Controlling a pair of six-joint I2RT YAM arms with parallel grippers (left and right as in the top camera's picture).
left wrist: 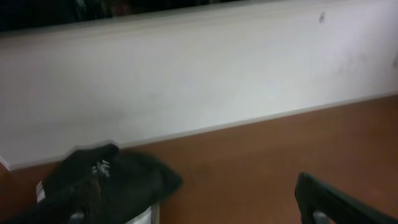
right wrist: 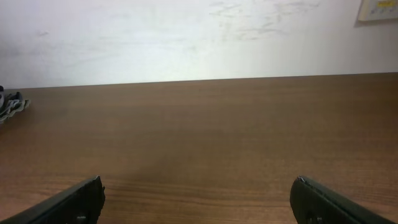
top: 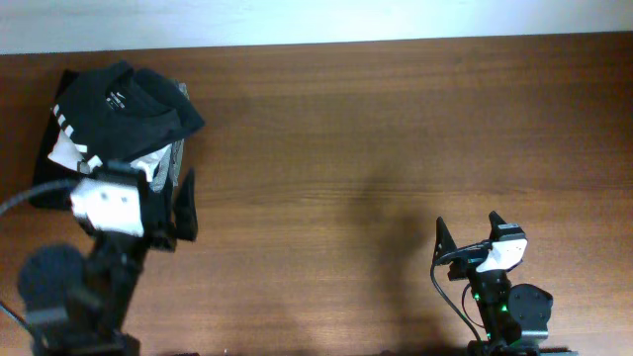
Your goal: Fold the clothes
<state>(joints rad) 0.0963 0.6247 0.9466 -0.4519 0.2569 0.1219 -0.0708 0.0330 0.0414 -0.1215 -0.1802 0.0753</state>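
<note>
The dark near-black T-shirt point(top: 124, 104) lies folded on top of a clothes pile at the table's far left corner, its small pale neck label facing up. It also shows in the left wrist view point(left wrist: 118, 180), low on the left. My left gripper point(top: 158, 193) is open just in front of the pile. Its right finger is over bare wood and its left finger is at the pile's edge, hard to see against dark cloth in the wrist view point(left wrist: 199, 214). My right gripper point(top: 470, 232) is open and empty over bare wood at the front right, also seen in its wrist view point(right wrist: 199, 205).
Under the dark shirt lie a white tee point(top: 67, 150), a black garment point(top: 45, 173) and a grey patterned cloth point(top: 178, 148), whose edge shows in the right wrist view point(right wrist: 9, 106). A white wall point(right wrist: 199, 37) runs along the table's far edge.
</note>
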